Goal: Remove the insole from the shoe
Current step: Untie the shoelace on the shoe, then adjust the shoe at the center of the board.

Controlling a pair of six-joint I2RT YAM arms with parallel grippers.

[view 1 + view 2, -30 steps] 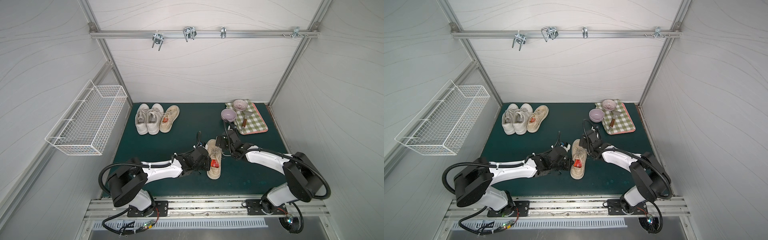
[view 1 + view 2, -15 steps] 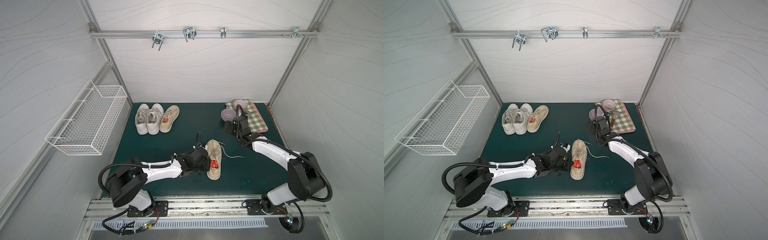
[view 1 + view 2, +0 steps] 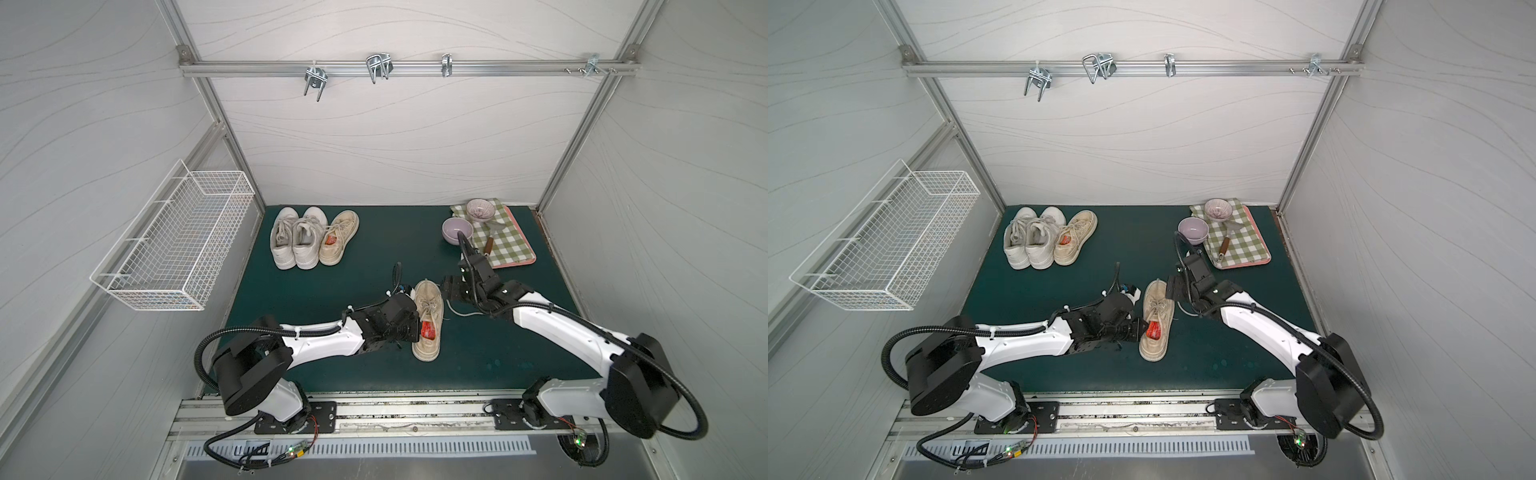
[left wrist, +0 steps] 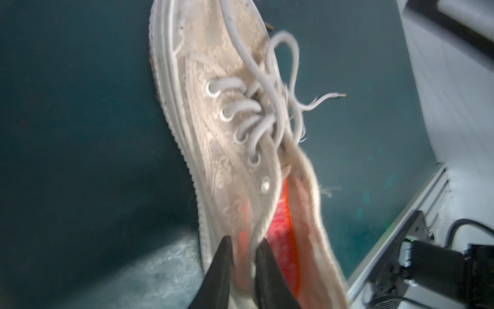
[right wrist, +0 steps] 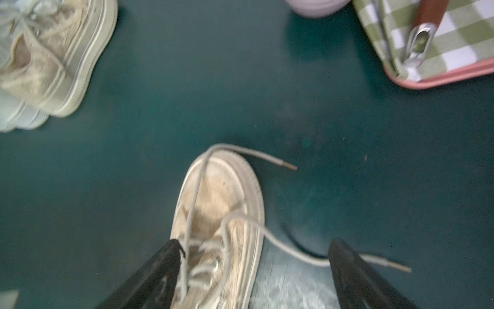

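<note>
The beige lace-up shoe (image 3: 428, 307) (image 3: 1157, 305) lies mid-mat, toe pointing to the back. Its red insole (image 3: 428, 330) (image 3: 1153, 330) (image 4: 280, 227) shows inside the opening. My left gripper (image 3: 417, 329) (image 3: 1139, 328) (image 4: 243, 246) is at the shoe's left side, open by a narrow gap, with the shoe's side wall standing between its fingers. One finger is outside the shoe (image 4: 227, 133) and the other inside beside the insole. My right gripper (image 3: 451, 289) (image 3: 1173, 286) (image 5: 256, 246) hangs wide open at the toe (image 5: 222, 203), holding nothing.
A loose lace (image 3: 461, 312) trails on the mat right of the shoe. At the back left stand a white pair (image 3: 295, 241) and another beige shoe (image 3: 338, 237). A bowl (image 3: 457, 230) and a spatula (image 3: 490, 243) sit on a checked tray (image 3: 515, 249), with another bowl at its edge. A wire basket (image 3: 174, 237) hangs on the left wall.
My right gripper drew back toward the tray, pulling the lace loose, then returned to the shoe's toe. My left gripper's fingers have parted a little at the shoe's side wall.
</note>
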